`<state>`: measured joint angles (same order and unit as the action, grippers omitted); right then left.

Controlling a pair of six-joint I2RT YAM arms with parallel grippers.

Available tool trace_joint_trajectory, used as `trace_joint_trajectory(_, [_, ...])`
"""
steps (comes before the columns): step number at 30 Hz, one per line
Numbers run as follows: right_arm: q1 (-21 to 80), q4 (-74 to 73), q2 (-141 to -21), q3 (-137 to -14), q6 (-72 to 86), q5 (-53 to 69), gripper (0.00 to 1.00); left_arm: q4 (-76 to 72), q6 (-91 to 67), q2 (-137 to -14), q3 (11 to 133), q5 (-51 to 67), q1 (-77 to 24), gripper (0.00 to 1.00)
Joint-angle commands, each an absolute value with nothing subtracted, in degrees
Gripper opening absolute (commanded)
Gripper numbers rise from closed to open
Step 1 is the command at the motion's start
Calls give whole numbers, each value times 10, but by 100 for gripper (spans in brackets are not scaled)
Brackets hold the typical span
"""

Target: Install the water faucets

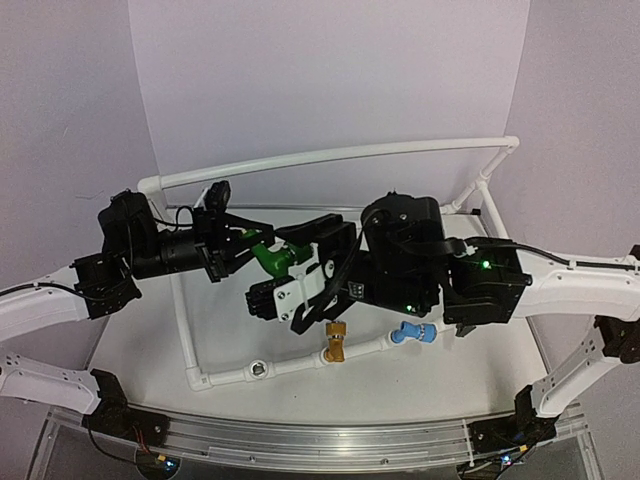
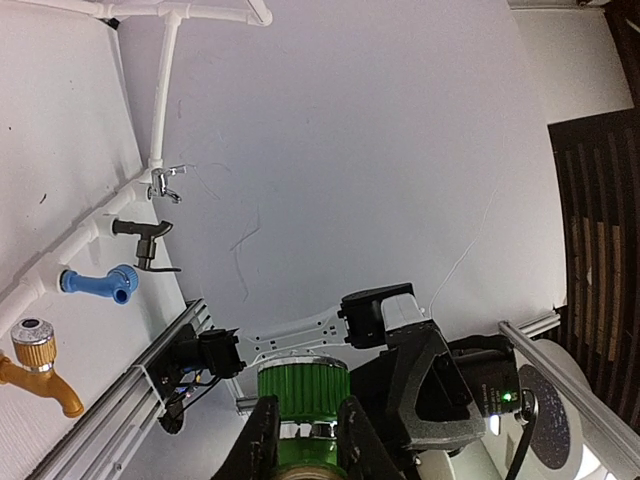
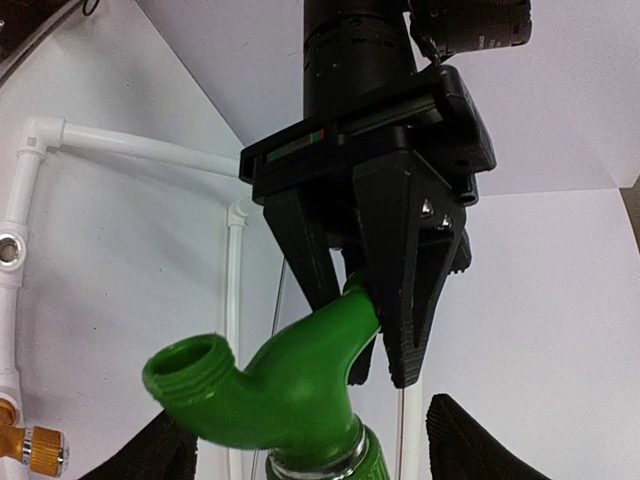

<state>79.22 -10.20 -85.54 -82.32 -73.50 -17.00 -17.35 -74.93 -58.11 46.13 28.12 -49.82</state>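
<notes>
My left gripper (image 1: 250, 248) (image 2: 307, 408) is shut on the stem of the green faucet (image 1: 270, 260) (image 2: 303, 385) (image 3: 290, 380) and holds it in the air above the table. My right gripper (image 1: 287, 267) (image 3: 310, 445) is open, its fingers standing wide on either side of the faucet's ribbed knob without touching it. The golden faucet (image 1: 335, 342) (image 2: 40, 365) (image 3: 30, 445) and the blue faucet (image 1: 415, 332) (image 2: 100, 283) sit on the front pipe. Further along it are the dark grey faucet (image 2: 145, 240) and the silver faucet (image 2: 165, 183).
The white pipe frame (image 1: 330, 153) (image 2: 160, 90) (image 3: 140, 145) rings the table. An empty socket (image 1: 259, 369) (image 3: 8, 243) shows on the front pipe, left of the golden faucet. An aluminium rail (image 1: 320, 440) runs along the near edge. Both arms crowd the middle.
</notes>
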Motion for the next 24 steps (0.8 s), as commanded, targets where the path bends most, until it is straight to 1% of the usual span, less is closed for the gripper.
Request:
trace_joint_trajectory(1, [795, -51, -860, -829, -775, -172, 67, -274, -797, -583, 445, 281, -498, 0])
trace_joint_trajectory(3, [796, -39, -862, -826, -786, -170, 59, -281, -803, -585, 445, 286, -498, 0])
trace_joint_trajectory(6, [797, -9, -869, -824, -804, -172, 50, -296, -817, -589, 441, 290, -499, 0])
trace_joint_trajectory(8, [798, 1, -874, -826, -813, -174, 46, -306, -826, -590, 436, 286, -499, 0])
trace_joint_trajectory(14, [802, 43, -886, -828, -827, -180, 40, -325, -840, -598, 427, 282, -500, 0])
trace_joint_trajectory(16, [802, 47, -888, -831, -827, -181, 35, -333, -845, -600, 424, 282, -499, 0])
trace_joint_trajectory(18, [802, 46, -887, -831, -823, -179, 27, -338, -848, -600, 420, 281, -499, 0])
trace_joint_trajectory(19, [802, 46, -885, -830, -821, -178, 21, -338, -848, -599, 418, 279, -499, 3])
trace_joint_trajectory(20, [802, 46, -882, -829, -818, -176, 14, -337, -846, -596, 416, 276, -499, 10])
trace_joint_trajectory(21, [802, 43, -880, -830, -811, -175, 8, -334, -842, -589, 412, 269, -499, 21])
trace_joint_trajectory(23, [802, 30, -876, -835, -791, -172, 0, -318, -826, -571, 405, 242, -499, 34])
trace_joint_trajectory(24, [802, 18, -875, -840, -777, -172, 0, -301, -817, -558, 402, 229, -499, 45])
